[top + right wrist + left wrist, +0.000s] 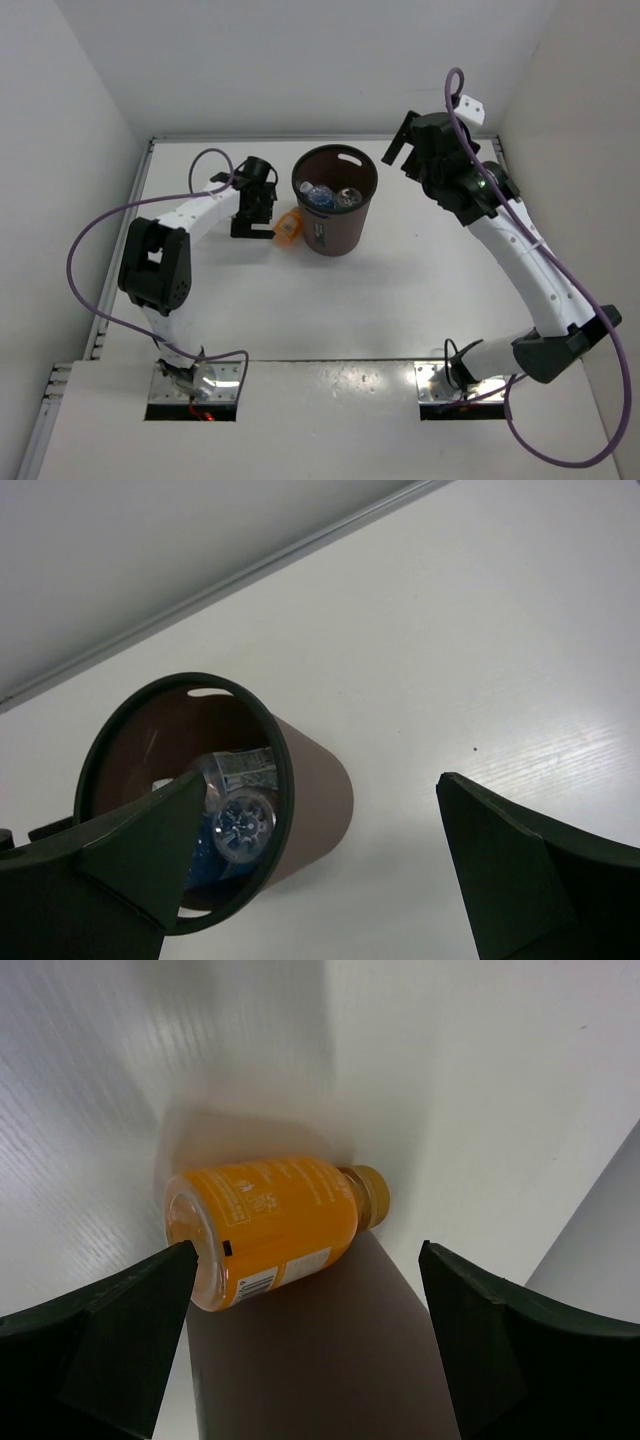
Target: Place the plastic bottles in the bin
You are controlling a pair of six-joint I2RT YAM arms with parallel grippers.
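The short orange bottle (288,228) lies on its side on the table, touching the left side of the dark brown bin (340,235). In the left wrist view the orange bottle (265,1230) lies just ahead of my fingers, cap to the right, with the bin's wall (310,1360) below it. My left gripper (255,232) (307,1252) is open and empty, its left fingertip beside the bottle's base. Clear bottles (322,195) (240,820) lie inside the bin (318,800); one has a blue label. My right gripper (397,150) (322,780) is open and empty, raised right of the bin.
White walls close in the table (420,290) at the back and both sides. A dark label (318,232) shows on the bin's side. Purple cables loop from both arms.
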